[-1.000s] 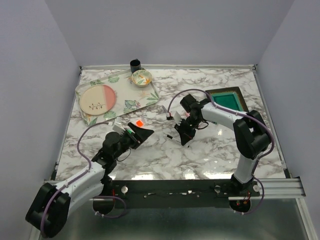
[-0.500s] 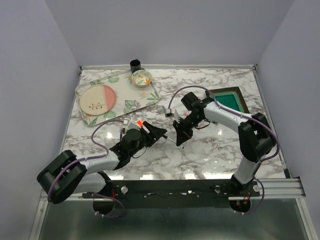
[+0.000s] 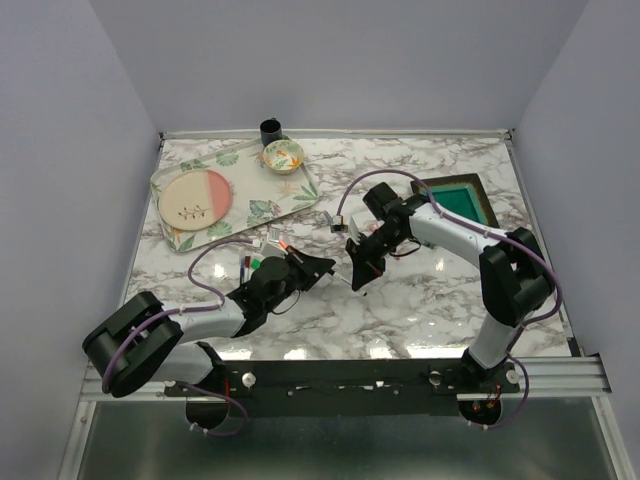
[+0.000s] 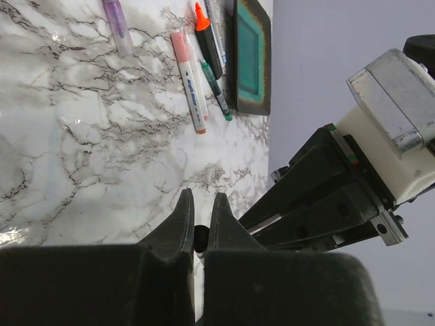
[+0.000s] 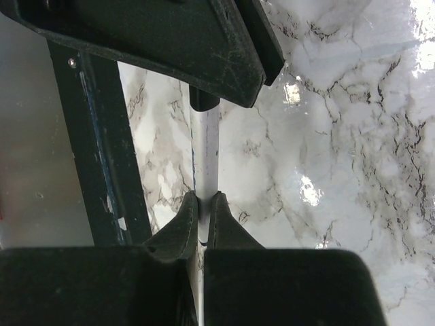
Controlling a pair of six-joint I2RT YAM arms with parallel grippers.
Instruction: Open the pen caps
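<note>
Right wrist view, right gripper (image 5: 202,204) pinched shut on thin white pen (image 5: 206,146), long axis vertical, dark cap (image 5: 202,100) toward frame top, clamped in closed left gripper (image 4: 200,207).

You have a white table (image 3: 420,300) veined grey and black. The tray (image 3: 290,200) is pale with green leaves, and its plate (image 3: 195,197) is half cream, half pink. The dish (image 3: 452,197) is teal with a dark rim. The pen (image 5: 204,146) is white, its cap (image 5: 204,100) black. Beyond lie a black highlighter (image 4: 207,37) tipped orange, a pink-capped pen (image 4: 188,78) and a purple pen (image 4: 117,24).
</note>
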